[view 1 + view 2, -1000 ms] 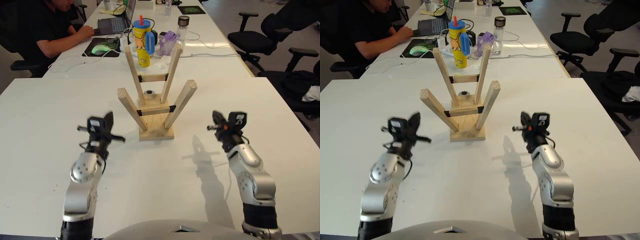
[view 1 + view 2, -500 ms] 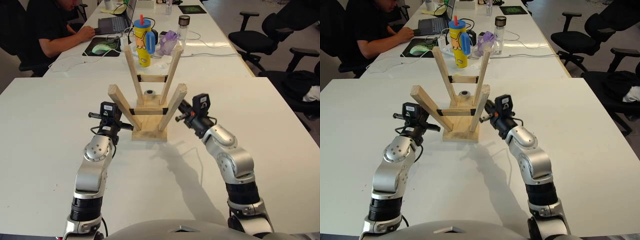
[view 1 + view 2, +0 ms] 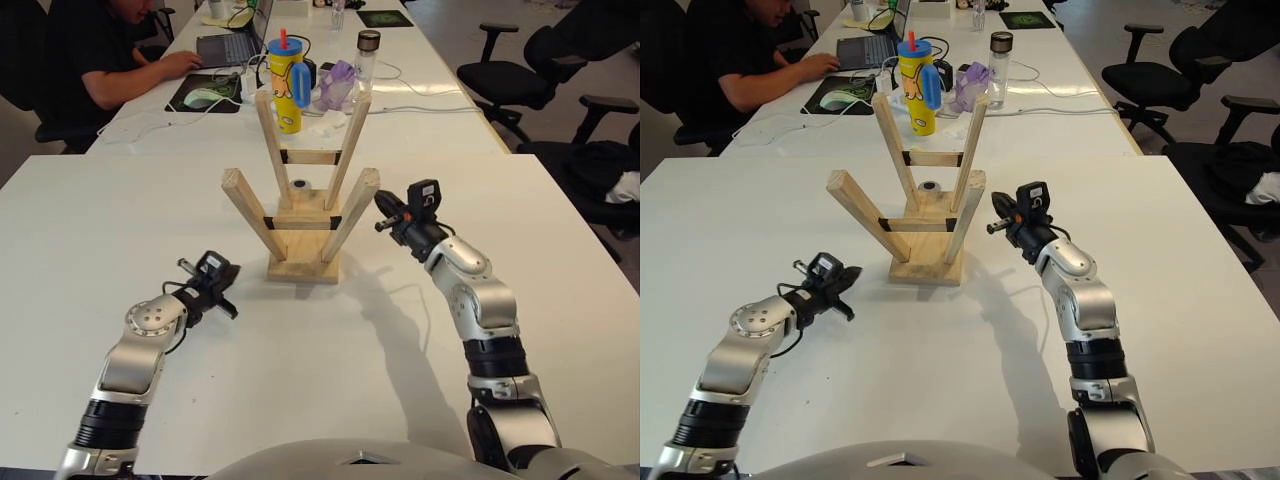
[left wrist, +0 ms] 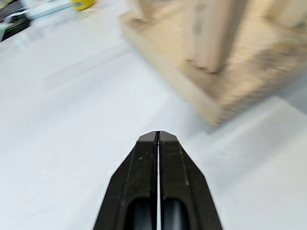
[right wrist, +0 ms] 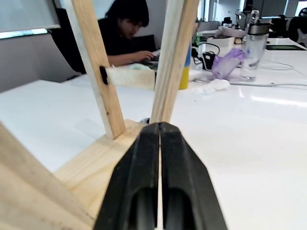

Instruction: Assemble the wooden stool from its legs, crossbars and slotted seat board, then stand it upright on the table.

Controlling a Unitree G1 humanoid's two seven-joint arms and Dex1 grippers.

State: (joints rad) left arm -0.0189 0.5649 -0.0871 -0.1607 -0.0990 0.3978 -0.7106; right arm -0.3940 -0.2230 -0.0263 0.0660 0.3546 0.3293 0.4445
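Observation:
The wooden stool stands upside down mid-table, its seat board flat on the white table and its legs pointing up, joined by crossbars. My left gripper is shut and empty, low over the table to the near left of the seat board, whose corner lies just ahead of the fingertips. My right gripper is shut and empty, just right of the stool's near right leg. Over its shut fingers, two legs and a crossbar stand close ahead.
A second table behind carries a yellow cup, a bottle, a purple object and a laptop, where a person sits. A small dark round thing lies behind the stool. Office chairs stand to the right.
Both grippers went from the near table up to the stool's legs. Since then the left has drawn back low to the near left and the right has backed off slightly rightward.

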